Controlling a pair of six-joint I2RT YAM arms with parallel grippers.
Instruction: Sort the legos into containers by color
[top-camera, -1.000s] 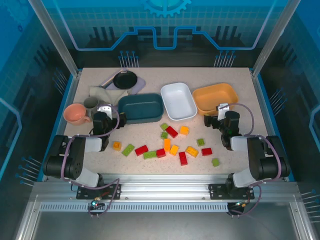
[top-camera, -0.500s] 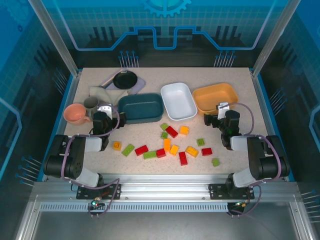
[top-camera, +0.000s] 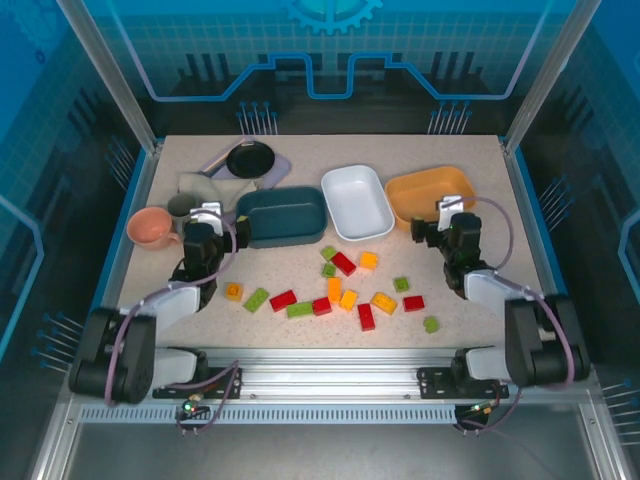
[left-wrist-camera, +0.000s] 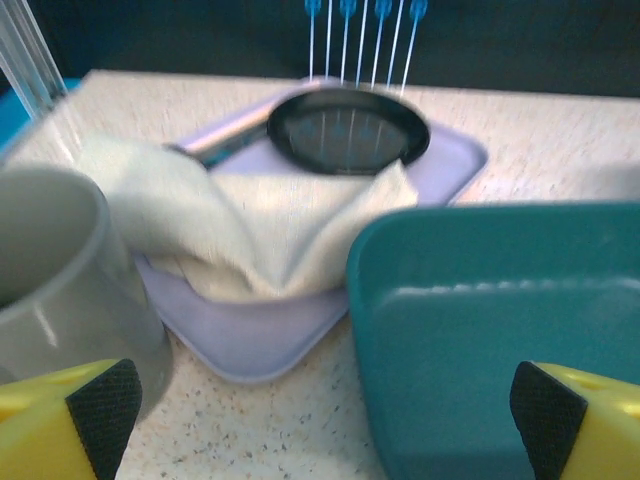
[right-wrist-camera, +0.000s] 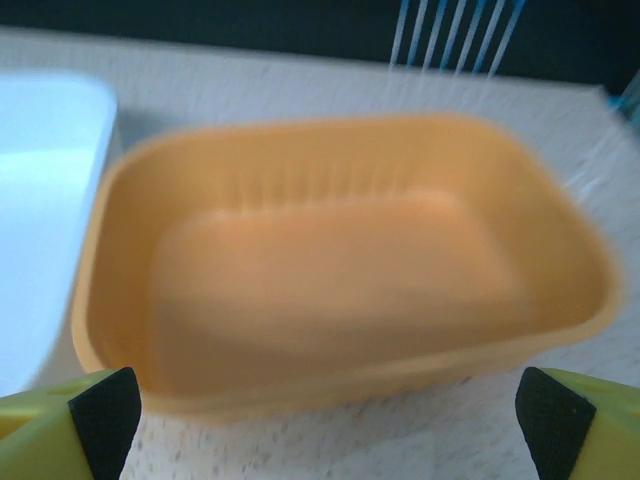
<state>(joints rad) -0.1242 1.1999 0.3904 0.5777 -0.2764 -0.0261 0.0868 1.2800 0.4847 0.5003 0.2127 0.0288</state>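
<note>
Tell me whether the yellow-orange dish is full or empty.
Empty. The right wrist view shows the bare floor of the yellow-orange dish, and from above the legos all lie loose on the table.

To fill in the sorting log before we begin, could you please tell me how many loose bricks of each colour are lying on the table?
Red bricks: 5
Light green bricks: 6
Yellow-orange bricks: 5
Total: 16
</note>
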